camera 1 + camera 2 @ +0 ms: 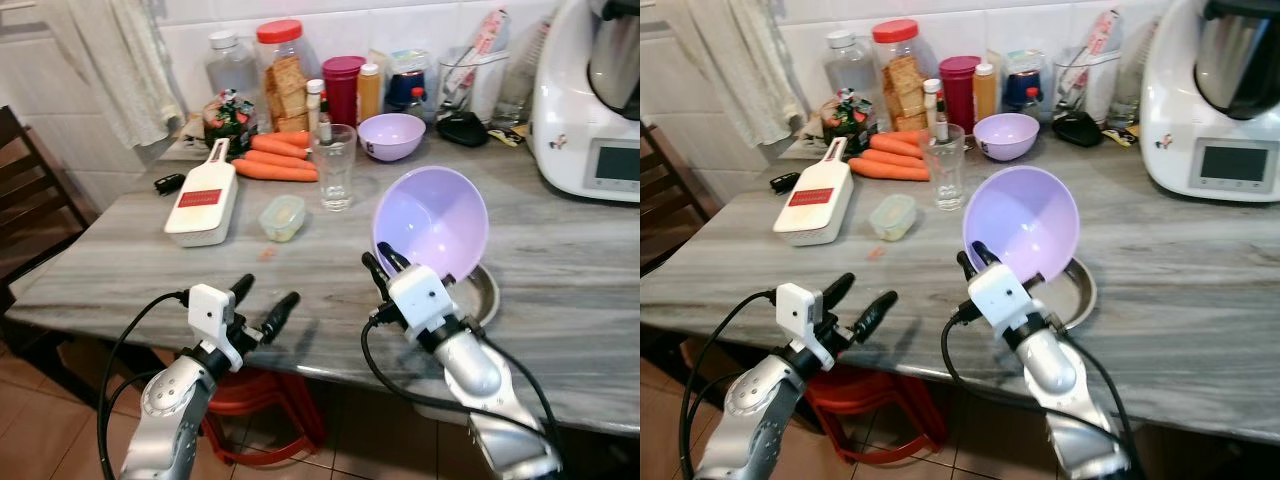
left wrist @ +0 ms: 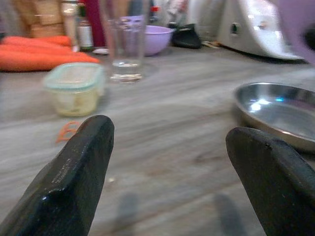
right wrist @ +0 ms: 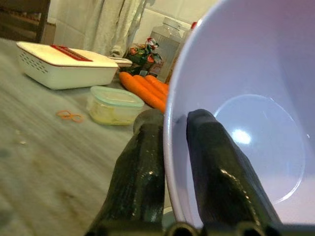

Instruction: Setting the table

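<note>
- The right gripper (image 1: 387, 262) clamps the rim of a lilac bowl (image 1: 432, 222), one finger inside and one outside, as the right wrist view shows.
- The bowl is tilted steeply, its hollow facing the robot, lifted over a steel plate (image 1: 482, 293) that lies on the grey table (image 1: 560, 260).
- The left gripper (image 1: 265, 303) hovers over the table's near edge with its fingers (image 2: 74, 182) spread wide and nothing between them.
- Ahead of the left gripper sit a small lidded tub (image 1: 282, 216) and an orange rubber band (image 2: 66, 131).
- A drinking glass (image 1: 334, 166) stands upright just beyond the tub.
- A white grater box (image 1: 203, 197) lies left of the tub, with carrots (image 1: 276, 160) behind it.
- A second, smaller lilac bowl (image 1: 391, 136) stands upright farther back, near jars (image 1: 283, 75) along the tiled wall.
- A white kitchen machine (image 1: 590, 100) stands at the table's far right.
</note>
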{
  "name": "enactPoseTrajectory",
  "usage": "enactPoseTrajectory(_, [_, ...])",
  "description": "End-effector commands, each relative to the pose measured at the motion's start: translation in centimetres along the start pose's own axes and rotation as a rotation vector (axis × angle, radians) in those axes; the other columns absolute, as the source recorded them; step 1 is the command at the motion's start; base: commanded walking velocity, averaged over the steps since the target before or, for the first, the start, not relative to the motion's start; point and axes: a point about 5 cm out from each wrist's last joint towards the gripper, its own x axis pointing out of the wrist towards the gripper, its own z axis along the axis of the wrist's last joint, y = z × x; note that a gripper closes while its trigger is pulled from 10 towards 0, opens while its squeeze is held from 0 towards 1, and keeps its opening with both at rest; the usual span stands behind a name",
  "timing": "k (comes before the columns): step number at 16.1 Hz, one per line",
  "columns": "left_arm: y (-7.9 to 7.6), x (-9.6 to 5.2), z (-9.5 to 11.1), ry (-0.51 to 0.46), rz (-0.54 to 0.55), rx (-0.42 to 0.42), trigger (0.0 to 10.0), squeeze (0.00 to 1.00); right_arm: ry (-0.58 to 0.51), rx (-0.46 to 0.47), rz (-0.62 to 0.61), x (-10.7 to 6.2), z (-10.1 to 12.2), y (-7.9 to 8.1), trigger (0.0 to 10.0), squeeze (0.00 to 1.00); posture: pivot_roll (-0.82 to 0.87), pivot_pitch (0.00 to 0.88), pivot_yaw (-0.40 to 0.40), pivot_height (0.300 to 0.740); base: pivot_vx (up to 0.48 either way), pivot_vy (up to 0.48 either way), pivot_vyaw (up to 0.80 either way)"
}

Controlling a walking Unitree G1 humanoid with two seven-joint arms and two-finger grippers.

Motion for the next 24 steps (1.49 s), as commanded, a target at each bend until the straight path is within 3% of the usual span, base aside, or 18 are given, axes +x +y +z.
enactPoseTrajectory(1, [0.3,-0.7,0.3,0.006,-0.023,0.012,10.0,0.00,-0.022,-0.015,0.074,0.8,0.2,0.2,10.0,0.00,-0.10,0.019,0.131,0.740,0.000,0.000,0.00])
enactPoseTrajectory(5, [0.3,-1.9,0.1,0.027,-0.059,0.027,10.0,0.00,0.009,-0.053,0.238,2.7,-0.6,-0.2,10.0,0.00,-0.09,0.023,0.122,0.740,0.000,0.000,0.00])
enactPoseTrajectory(10, [0.0,-2.5,0.3,0.019,-0.065,0.060,10.0,0.00,0.023,-0.041,0.508,4.3,-1.4,2.5,10.0,0.00,-0.06,0.015,0.106,0.740,0.000,0.000,0.00])
enactPoseTrajectory(14, [0.3,-2.8,0.1,0.036,-0.056,0.068,10.0,0.00,0.029,-0.033,0.607,4.2,-1.8,3.5,10.0,0.00,-0.06,0.016,0.106,0.740,0.000,0.000,0.00])
enactPoseTrajectory(18, [0.3,-2.6,0.0,0.041,-0.062,0.071,10.0,0.00,0.035,-0.029,0.617,4.2,-2.2,3.5,10.0,0.00,-0.06,0.016,0.116,0.740,0.000,0.000,0.00])
enactPoseTrajectory(19, [0.4,-2.6,0.0,0.042,-0.064,0.071,10.0,0.00,0.039,-0.031,0.617,4.2,-2.3,3.4,10.0,0.18,-0.06,0.016,0.118,0.740,0.000,0.000,0.00])
enactPoseTrajectory(20, [0.4,-2.5,0.0,0.042,-0.067,0.071,10.0,0.00,0.042,-0.036,0.610,4.2,-2.4,3.3,10.0,0.86,-0.07,0.015,0.121,0.740,0.000,0.000,0.00])
enactPoseTrajectory(21, [0.4,-2.4,0.0,0.043,-0.069,0.071,10.0,0.00,0.043,-0.036,0.603,4.2,-2.5,3.2,10.0,0.99,-0.07,0.014,0.123,0.740,0.000,0.000,0.00])
enactPoseTrajectory(24, [0.3,-2.3,-0.3,0.051,-0.074,0.067,10.0,0.00,0.046,-0.050,0.590,4.3,-2.5,3.0,10.0,1.00,-0.07,0.012,0.124,0.740,0.000,0.000,0.00])
